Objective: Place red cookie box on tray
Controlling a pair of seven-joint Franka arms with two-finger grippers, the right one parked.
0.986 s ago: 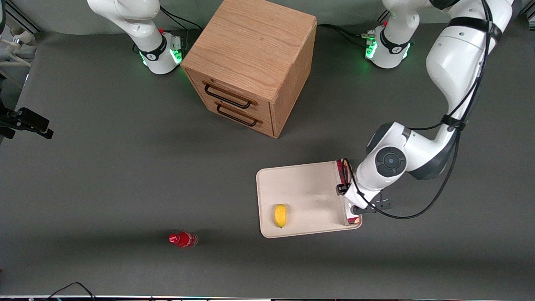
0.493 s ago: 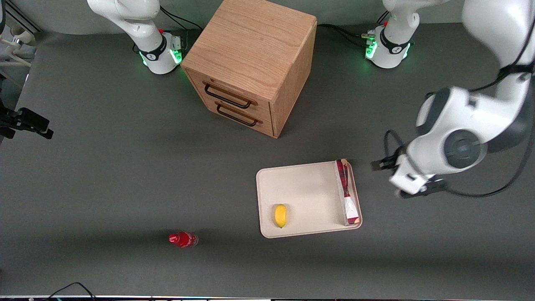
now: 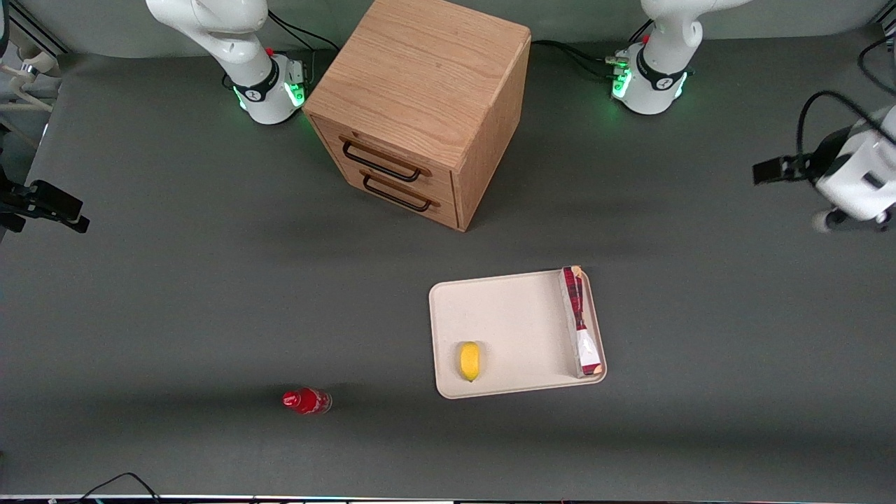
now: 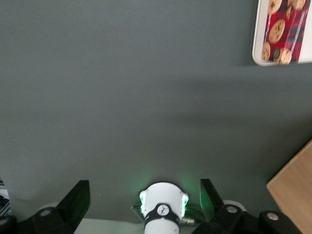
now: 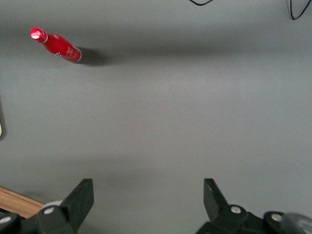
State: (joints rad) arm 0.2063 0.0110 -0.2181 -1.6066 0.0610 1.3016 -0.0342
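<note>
Claw (image 4: 145,204) withdrawn from tray (image 3: 504,329), spread, empty

Front overhead, whole table; wrists down; share tray (image 3: 504,322).

Work surface: a matte dark grey table covering (image 3: 210,294), evenly lit from above. Landmark: a light oak drawer cabinet (image 3: 427,91) standing on it, turned at an angle, with two drawer fronts (image 3: 392,178) that each carry a dark bar handle. The cabinet's soft shadow (image 3: 539,189) falls toward the working arm's end of the table. A broad dim band (image 3: 175,409) crosses the covering nearer to the front camera than the cabinet. A paler grey strip (image 3: 574,17) borders the covering farther from the camera than the cabinet.
</note>
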